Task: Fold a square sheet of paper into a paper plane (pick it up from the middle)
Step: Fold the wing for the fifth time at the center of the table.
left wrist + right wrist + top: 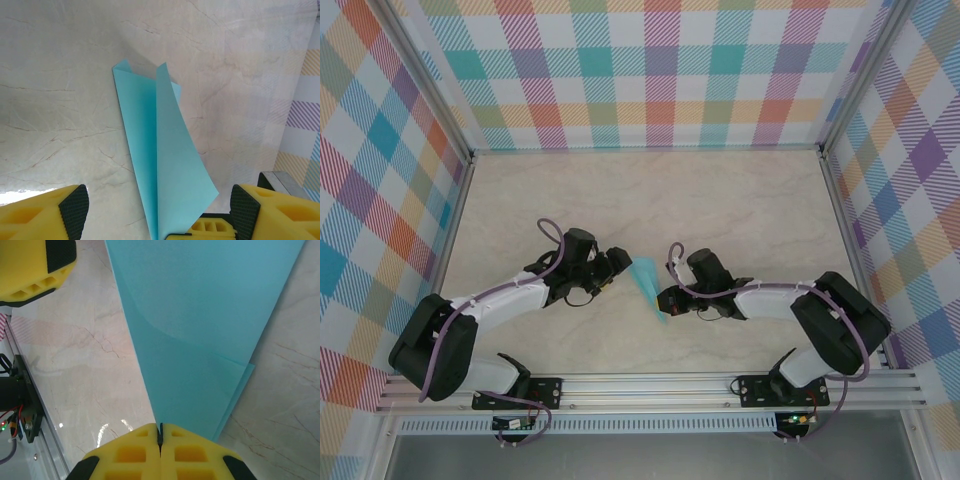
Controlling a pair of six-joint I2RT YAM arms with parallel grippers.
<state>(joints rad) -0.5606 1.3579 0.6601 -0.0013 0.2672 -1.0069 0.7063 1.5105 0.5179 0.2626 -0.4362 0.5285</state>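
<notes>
The paper plane (200,330) is pinched at its side edge, short of the narrow tip, by my right gripper (160,432). Its yellow jaws are pressed together on the teal paper with no gap between them. Ahead of those jaws the folded sheet widens into a broad end, and a lower layer peeks out along its right edge. My left gripper (160,212) has its jaws spread well apart, with a black pad (75,210) on each side. The plane runs forward between them and touches neither pad, as far as I can see. One flap lifts up along the centre crease. The broad end sits low over the pale marbled table (720,200), and I cannot tell whether it touches. Beyond the table stand the checkered walls (660,70).
</notes>
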